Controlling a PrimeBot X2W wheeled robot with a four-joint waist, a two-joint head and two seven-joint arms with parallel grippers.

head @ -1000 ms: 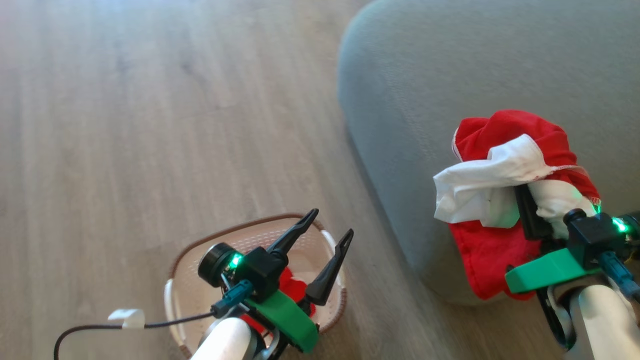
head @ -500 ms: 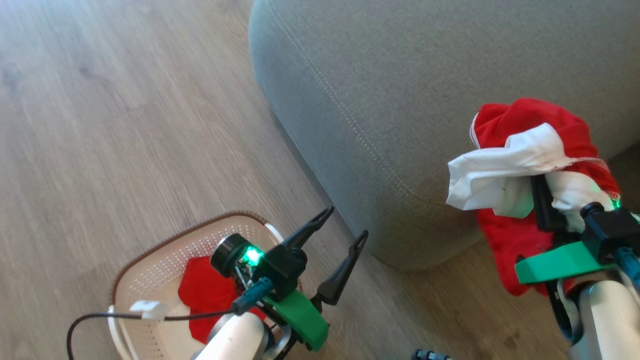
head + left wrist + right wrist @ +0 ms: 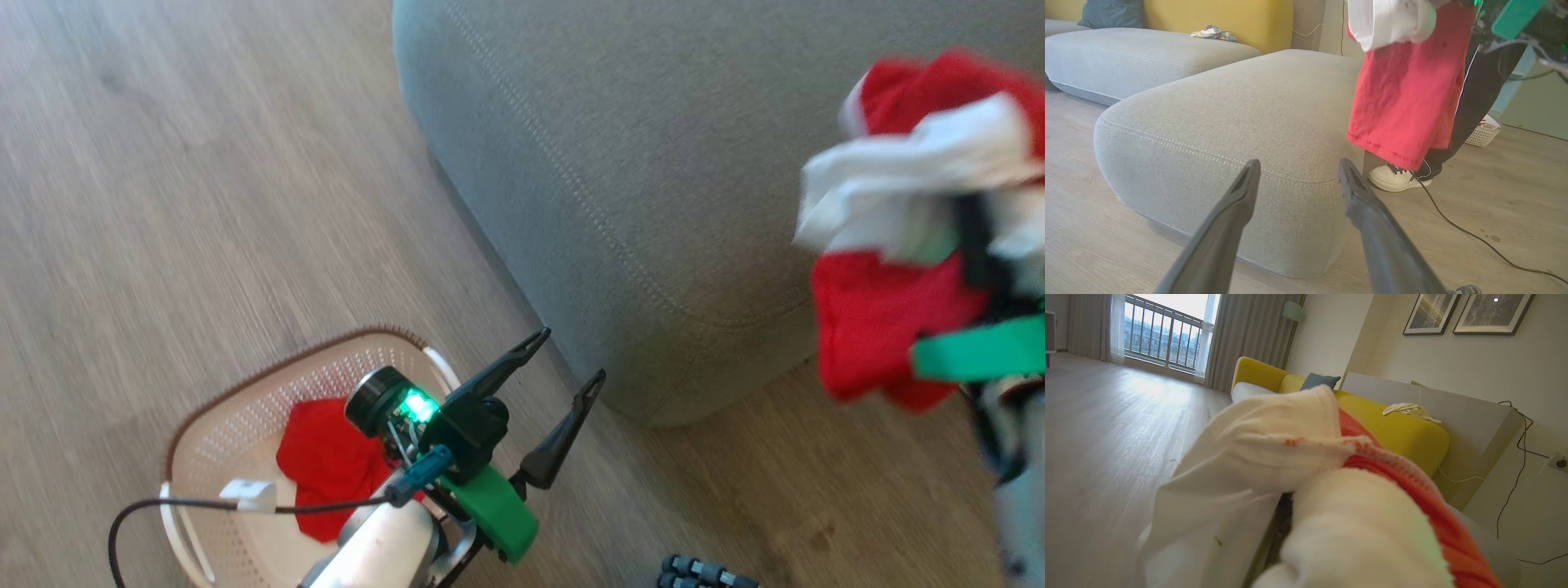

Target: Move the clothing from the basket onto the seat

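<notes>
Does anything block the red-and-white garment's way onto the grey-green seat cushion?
Nothing visible does: the red-and-white fabric garment hangs from the right end effector beside the grey-green upholstered cushion, whose near top is bare.

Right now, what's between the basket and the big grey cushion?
Bare wooden floor, seen in the head view, between the basket and the seat; the robot's open left gripper shows over that strip.

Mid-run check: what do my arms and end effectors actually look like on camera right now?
Left end effector: two long, tapering black fingers on a black body with a green light, a bright green bracket, and a teal plug feeding a black cable with a white tag; pale forearm. Right end effector: blurred, dark-fingered, with a similar green band.
</notes>
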